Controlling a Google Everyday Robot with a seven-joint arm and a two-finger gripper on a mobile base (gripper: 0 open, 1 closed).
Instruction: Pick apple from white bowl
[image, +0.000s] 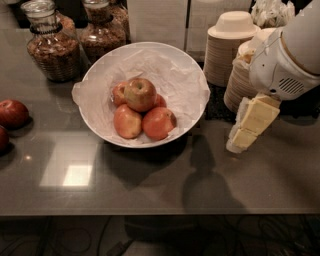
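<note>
One wide, round white bowl lined with crinkled paper (192, 75) holds one red apple with a yellow-green patch (140, 94) and three redder orange-blushed apples (158, 123), with a sliver of a possible fourth behind. Two dark red apples (12, 113) lie on the grey table (150, 185). There are two glass jars of brown food (51, 47) and two stacks of beige disposable bowls (231, 52). One pale yellow two-finger gripper (250, 125) hangs at the right, just below the stacks.

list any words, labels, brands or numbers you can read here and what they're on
None readable in this view.
Glass jars of brown food: no visible label.
Stacked beige disposable bowls, wide white paper-lined bowl, red and yellow-green apple: unmarked.
Robot's pale yellow hand, right of the white bowl: no lettering.
</note>
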